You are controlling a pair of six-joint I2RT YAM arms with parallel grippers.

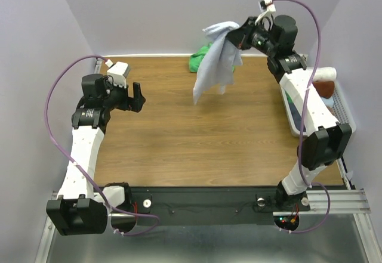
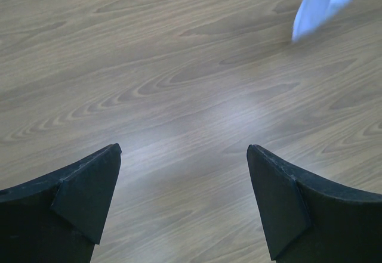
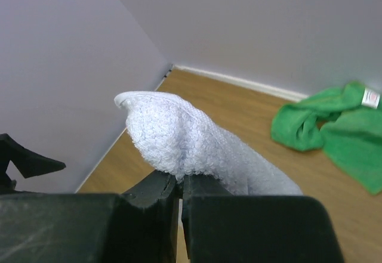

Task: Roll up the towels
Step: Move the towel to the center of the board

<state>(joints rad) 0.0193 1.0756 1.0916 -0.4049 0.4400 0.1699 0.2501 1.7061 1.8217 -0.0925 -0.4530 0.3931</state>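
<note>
We note the right gripper [image 3: 179, 182] clamped on the pale towel [image 1: 213, 66], which hangs lengthwise below its fingers, while the open, empty left gripper [image 2: 183, 155] stands well apart, the towel's tip ahead-right.

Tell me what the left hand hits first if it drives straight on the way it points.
Probably the bare wood of the table: the open left hand aims down at it with nothing between. The pale towel hangs off to one side, out of that line.

Top: high, rear, looking down. Left wrist: close over table [image 2: 179, 66]. Right wrist: toward far wall [image 3: 268, 24] (pale towel [image 3: 179, 138] shared).
</note>
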